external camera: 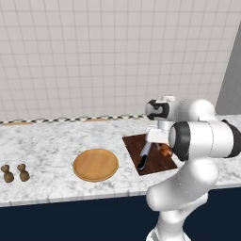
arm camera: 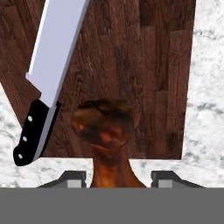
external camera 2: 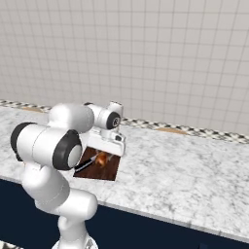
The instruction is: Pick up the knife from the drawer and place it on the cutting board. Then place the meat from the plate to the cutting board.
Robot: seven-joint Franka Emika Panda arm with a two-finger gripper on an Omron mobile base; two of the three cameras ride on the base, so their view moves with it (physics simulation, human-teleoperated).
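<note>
- Pincer [arm camera: 117,177]: both dark finger tips stand on either side of the narrow end of the meat [arm camera: 105,127], closed on it, above the cutting board [arm camera: 144,78].
- Meat: glossy reddish-brown, its rounded end over the board's near portion; in the hand view, whether it touches the wood cannot be told.
- Knife [arm camera: 50,74]: lies on the board just beside the meat, silver blade on the wood, black three-rivet handle reaching past the board's edge over the marble counter [arm camera: 205,109].
- Plate [external camera: 95,164]: round, tan, on the counter beside the board, apart from it.
- Shakers [external camera: 15,173]: two small brown ones, well apart from the plate, near the counter's front.
- Writing: no brand or label can be read.
</note>
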